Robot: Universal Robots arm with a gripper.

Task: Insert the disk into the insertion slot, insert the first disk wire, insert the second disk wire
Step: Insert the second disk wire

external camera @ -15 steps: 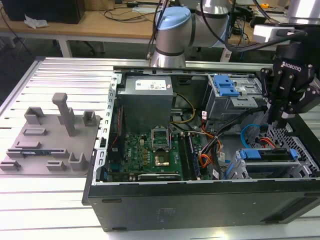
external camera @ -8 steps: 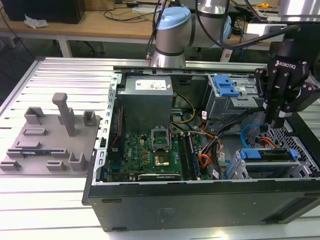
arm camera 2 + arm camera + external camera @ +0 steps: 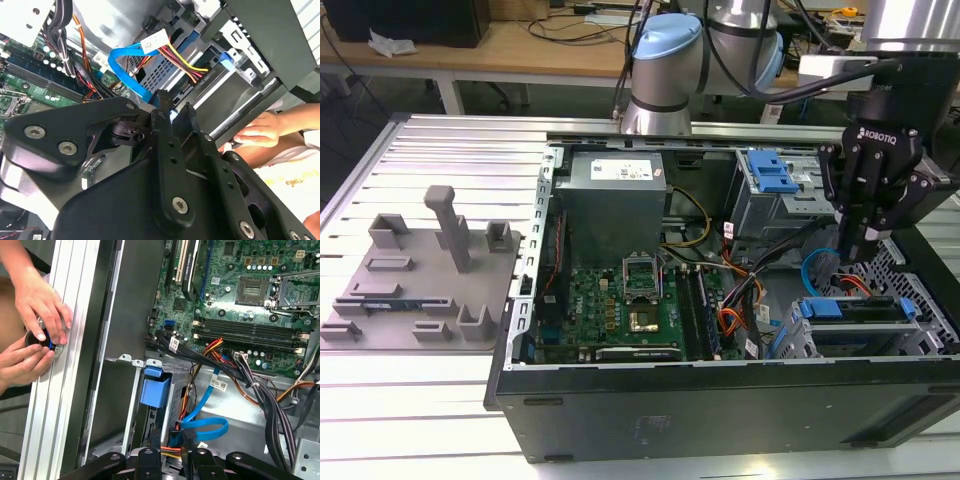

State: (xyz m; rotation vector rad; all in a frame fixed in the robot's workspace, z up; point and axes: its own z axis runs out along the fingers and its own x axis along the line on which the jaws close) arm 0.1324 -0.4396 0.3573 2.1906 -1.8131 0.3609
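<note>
The disk (image 3: 850, 308), silver in a bright blue carrier, sits inside the insertion slot (image 3: 798, 338), the low grey perforated cage at the exterior view's right. My gripper (image 3: 865, 258) hangs just above its back end. In both wrist views the fingers stand close together at the plug end of the second disk wire (image 3: 130, 78), a light-blue loop (image 3: 207, 426) (image 3: 808, 272), and my gripper (image 3: 176, 107) (image 3: 170, 437) is still part open at that plug. The first disk wire (image 3: 172, 440) (image 3: 857, 284), orange-red, runs down beside it to the drive's rear.
A taller grey bay with a blue latch (image 3: 770, 175) stands behind the cage. The motherboard (image 3: 620, 300), power supply (image 3: 615, 175) and a black cable bundle (image 3: 260, 390) lie beside it. A person's hands (image 3: 35, 310) (image 3: 257, 131) rest on the table edge. A grey fixture plate (image 3: 420, 280) lies outside the case.
</note>
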